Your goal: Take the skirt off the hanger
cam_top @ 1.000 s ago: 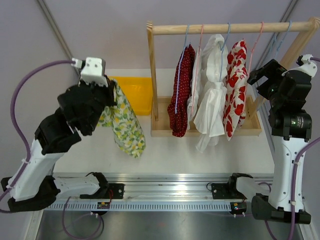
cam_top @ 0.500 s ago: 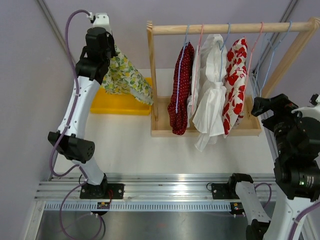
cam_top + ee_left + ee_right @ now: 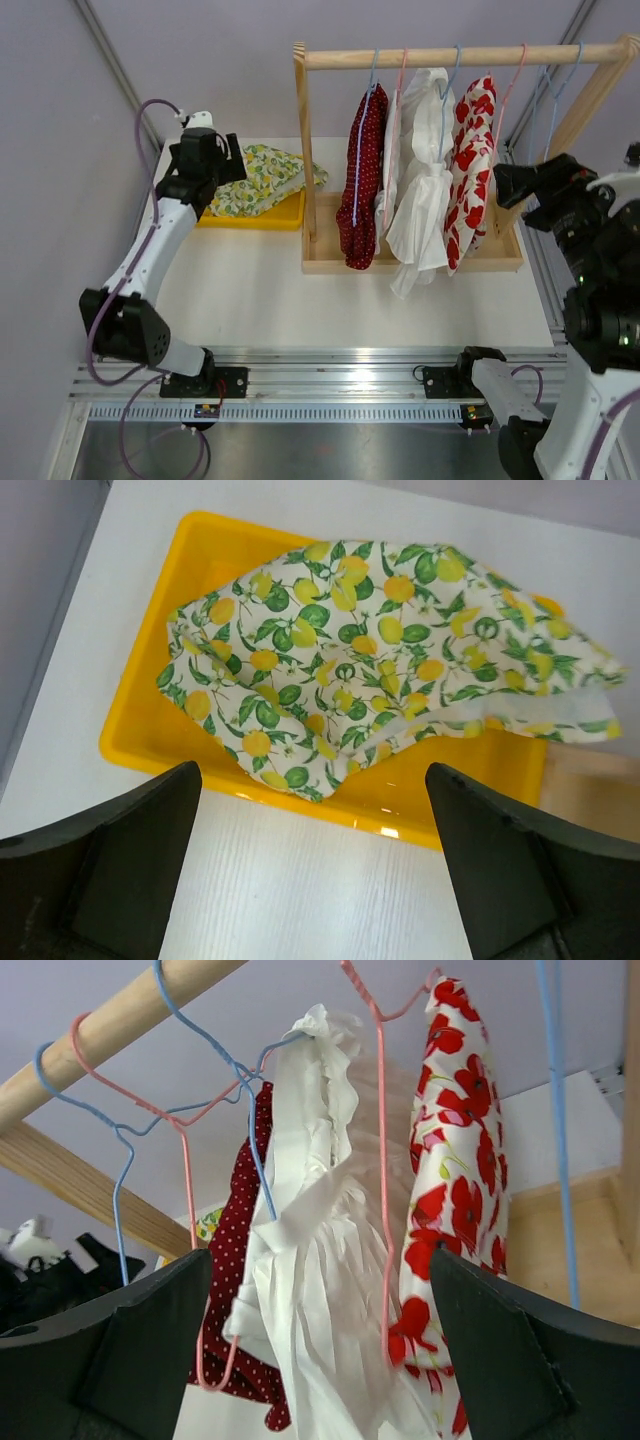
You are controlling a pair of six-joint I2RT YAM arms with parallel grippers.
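The left arm (image 3: pixel 150 250) was extended well forward, wrist pitched downward. The left tool (image 3: pixel 312 810) stood with jaws spread wide, its fingers (image 3: pixel 120 870) empty. The right arm (image 3: pixel 600 300) was raised upright, wrist turned inward. The right tool (image 3: pixel 320 1280) likewise gaped wide, gripping nothing.

The lemon-print skirt (image 3: pixel 370 670) looks like thin, soft matt cotton, sitting in a smooth, shiny yellow plastic tray (image 3: pixel 140 735). The rack (image 3: pixel 450 56) is bare pale wood, the hangers (image 3: pixel 384 1190) coated wire, the white dress (image 3: pixel 310 1290) crinkly fabric, and the tabletop (image 3: pixel 300 880) matt white, faintly grained.
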